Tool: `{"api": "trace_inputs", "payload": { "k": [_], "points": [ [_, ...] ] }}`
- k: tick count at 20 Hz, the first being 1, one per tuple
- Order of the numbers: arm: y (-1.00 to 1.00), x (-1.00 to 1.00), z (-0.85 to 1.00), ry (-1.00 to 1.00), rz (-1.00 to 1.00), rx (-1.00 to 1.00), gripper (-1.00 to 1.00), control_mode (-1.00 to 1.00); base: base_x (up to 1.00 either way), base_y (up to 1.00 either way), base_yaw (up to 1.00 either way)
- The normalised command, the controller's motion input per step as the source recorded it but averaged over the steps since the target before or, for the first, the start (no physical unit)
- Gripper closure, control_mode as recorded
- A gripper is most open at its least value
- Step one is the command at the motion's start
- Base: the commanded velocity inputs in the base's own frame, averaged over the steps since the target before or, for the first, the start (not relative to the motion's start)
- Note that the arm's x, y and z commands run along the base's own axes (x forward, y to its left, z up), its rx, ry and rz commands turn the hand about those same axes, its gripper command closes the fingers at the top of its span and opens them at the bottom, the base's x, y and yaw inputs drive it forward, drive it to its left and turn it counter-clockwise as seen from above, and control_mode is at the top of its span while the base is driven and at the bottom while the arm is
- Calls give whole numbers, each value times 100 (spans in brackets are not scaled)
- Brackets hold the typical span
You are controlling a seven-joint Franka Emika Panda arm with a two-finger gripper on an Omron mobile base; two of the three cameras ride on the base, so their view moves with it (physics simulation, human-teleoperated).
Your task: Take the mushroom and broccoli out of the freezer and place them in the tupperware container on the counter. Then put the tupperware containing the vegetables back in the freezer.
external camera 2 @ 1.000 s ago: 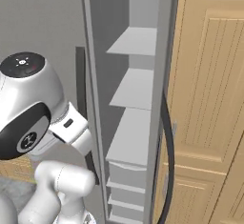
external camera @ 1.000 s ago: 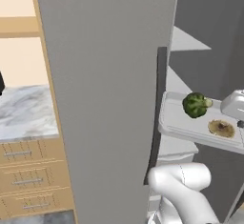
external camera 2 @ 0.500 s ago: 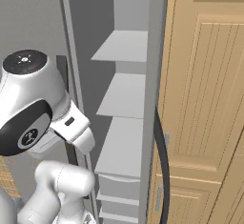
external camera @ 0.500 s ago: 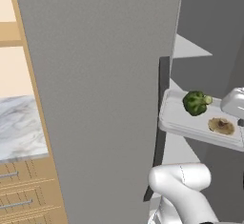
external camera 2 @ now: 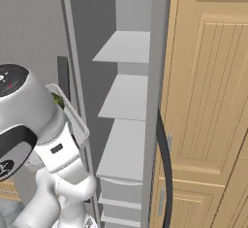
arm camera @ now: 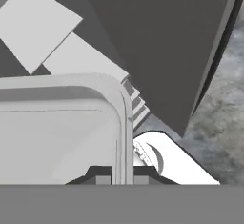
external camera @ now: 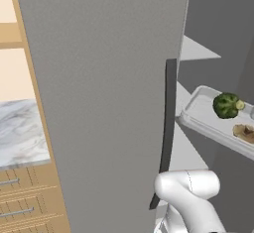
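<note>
My gripper [arm camera: 122, 176] is shut on the rim of the tupperware container [arm camera: 121, 99], with one dark fingertip on each side of its wall. The pale tray [external camera: 206, 115] hangs in the air in front of the open freezer [external camera 2: 127, 101]. In it lie the dark-green broccoli [external camera: 226, 104] and the small tan mushroom [external camera: 244, 132]. In the right base view the tupperware container [external camera 2: 73, 119] shows edge-on behind my arm, with a bit of the broccoli [external camera 2: 58, 99] above its rim.
The big grey door [external camera: 109, 103] left of the open freezer is shut, its dark handle [external camera: 168, 128] close to the tray. Light grey shelves [external camera 2: 125, 47] line the inside. The marbled counter [external camera: 20, 133] and wooden drawers [external camera: 20, 209] lie far left. A tall wooden cabinet [external camera 2: 208, 101] stands right.
Both base views have shifted: the camera has moved, so the freezer door and shelves look larger and the counter has slid left. The tray stays held with both vegetables in it.
</note>
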Motion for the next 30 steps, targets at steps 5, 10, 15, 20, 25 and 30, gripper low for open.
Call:
{"api": "trace_inputs", "payload": {
  "k": [5, 10, 15, 20, 25, 30],
  "points": [
    [-21, 3, 31, 0, -38, 10, 100, -100, 0, 0, 0],
    [-6, 28, 15, 0, -33, 7, 100, -100, 0, 0, 0],
    [-3, 46, 5, 0, -23, 7, 100, -100, 0, 0, 0],
    [-5, 49, 1, -4, -13, 10, 100, -100, 0, 0, 0],
    [0, 56, 1, -7, -9, 8, 100, -100, 0, 0, 0],
    [0, 68, 0, -5, -8, 1, 100, -100, 0, 0, 0]
  ]
}}
